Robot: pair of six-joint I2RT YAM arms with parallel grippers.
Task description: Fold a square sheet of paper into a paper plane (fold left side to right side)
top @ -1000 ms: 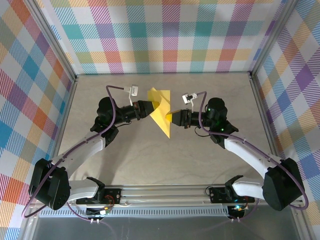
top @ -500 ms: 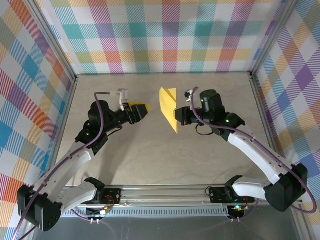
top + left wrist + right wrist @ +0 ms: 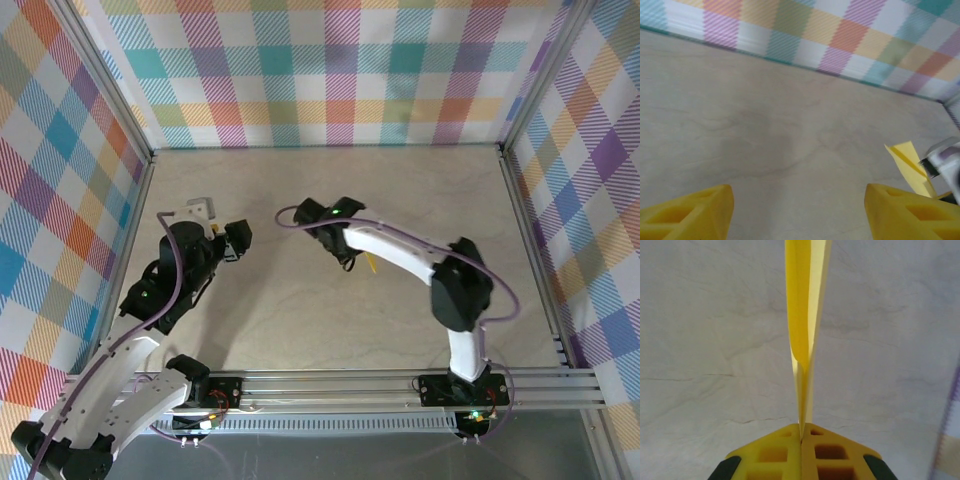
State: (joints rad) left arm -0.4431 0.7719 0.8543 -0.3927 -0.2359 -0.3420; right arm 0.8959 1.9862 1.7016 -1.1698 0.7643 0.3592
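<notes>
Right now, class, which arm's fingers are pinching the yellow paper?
The right arm's fingers, shut on the folded yellow paper; the left arm's fingers stand wide apart, empty.

1 paper plane (image 3: 802, 315), 2 end effectors: L (image 3: 799, 212), R (image 3: 801, 440).

Note: your work surface is a beige, faintly veined tabletop (image 3: 300, 310), walled on three sides by pastel plaid panels (image 3: 330, 70). An aluminium rail (image 3: 340, 382) spans your near edge.

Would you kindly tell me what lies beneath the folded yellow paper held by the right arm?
Bare table shows beneath the folded yellow paper; its near end is covered, pinched between the right gripper's shut fingers.
</notes>
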